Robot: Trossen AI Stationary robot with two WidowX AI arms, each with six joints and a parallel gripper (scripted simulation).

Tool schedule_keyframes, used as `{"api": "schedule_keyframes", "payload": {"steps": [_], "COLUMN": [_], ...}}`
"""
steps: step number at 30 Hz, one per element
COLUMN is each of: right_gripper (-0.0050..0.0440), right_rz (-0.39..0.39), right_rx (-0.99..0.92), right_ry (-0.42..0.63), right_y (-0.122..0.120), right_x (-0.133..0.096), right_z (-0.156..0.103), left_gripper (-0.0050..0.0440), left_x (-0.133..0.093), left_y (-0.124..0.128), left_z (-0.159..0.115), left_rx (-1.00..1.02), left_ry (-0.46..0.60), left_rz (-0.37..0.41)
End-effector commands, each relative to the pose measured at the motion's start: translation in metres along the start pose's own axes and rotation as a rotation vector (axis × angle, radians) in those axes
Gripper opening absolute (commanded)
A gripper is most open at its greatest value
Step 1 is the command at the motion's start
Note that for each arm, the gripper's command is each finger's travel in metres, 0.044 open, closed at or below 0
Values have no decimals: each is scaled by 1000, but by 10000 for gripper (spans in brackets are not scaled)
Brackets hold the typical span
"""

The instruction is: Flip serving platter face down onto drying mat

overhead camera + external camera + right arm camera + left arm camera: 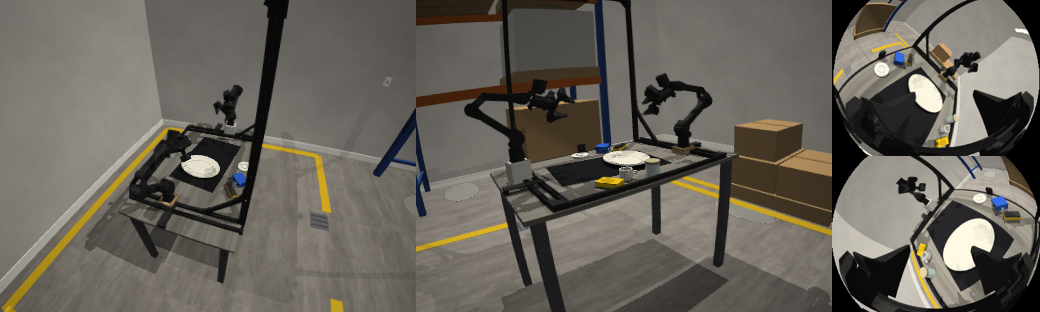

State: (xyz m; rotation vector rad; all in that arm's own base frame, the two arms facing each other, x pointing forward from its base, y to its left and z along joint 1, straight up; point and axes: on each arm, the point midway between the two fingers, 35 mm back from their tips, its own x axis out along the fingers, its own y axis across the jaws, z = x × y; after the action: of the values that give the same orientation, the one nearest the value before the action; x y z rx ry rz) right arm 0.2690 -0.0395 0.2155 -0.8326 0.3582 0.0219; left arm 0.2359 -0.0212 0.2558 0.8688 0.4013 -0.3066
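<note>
The white serving platter (201, 166) lies flat on the black drying mat (207, 150), at the mat's end nearer the left arm. It also shows in the exterior view (626, 158), in the left wrist view (969, 245) and in the right wrist view (925, 92). My left gripper (182, 152) (651, 102) is open and empty, raised above the table beside the platter's rim. My right gripper (220, 107) (558, 102) is open and empty, held high over the far end of the table. Neither gripper touches anything.
A blue box (240, 178), a yellow-black item (231, 188) and a small white saucer (243, 166) sit beside the mat near the tall camera post (262, 115). A yellow sponge (609, 182), a mug (627, 173) and a cup (652, 166) stand along the opposite rail.
</note>
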Motion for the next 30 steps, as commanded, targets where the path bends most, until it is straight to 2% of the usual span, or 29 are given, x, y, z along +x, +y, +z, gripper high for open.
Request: {"api": "schedule_keyframes", "payload": {"steps": [1,8,10,11,12,20,24,30], "right_gripper": [440,440,440,440,440,440,440,440], "right_rz": [-48,-73,-73,-74,-75,-55,-43,-44], "right_rx": [155,393,393,427,511,758,831,834], "right_ry": [-61,-175,-175,-192,-235,-365,-404,-402], "right_y": [-14,-31,-31,-33,-38,-54,-58,-57], "right_x": [5,7,7,8,8,6,5,7], "right_z": [22,53,53,57,68,100,109,108], "left_gripper": [440,440,440,440,440,440,440,440], "left_x": [18,31,31,30,37,42,38,39], "left_y": [14,40,40,51,50,78,91,89], "left_z": [5,16,16,24,20,31,39,38], "left_rx": [-174,-426,-426,-459,-549,-796,-861,-849], "left_ry": [-30,-134,-134,-190,-186,-352,-446,-437], "left_rz": [81,181,181,223,216,293,329,327]}}
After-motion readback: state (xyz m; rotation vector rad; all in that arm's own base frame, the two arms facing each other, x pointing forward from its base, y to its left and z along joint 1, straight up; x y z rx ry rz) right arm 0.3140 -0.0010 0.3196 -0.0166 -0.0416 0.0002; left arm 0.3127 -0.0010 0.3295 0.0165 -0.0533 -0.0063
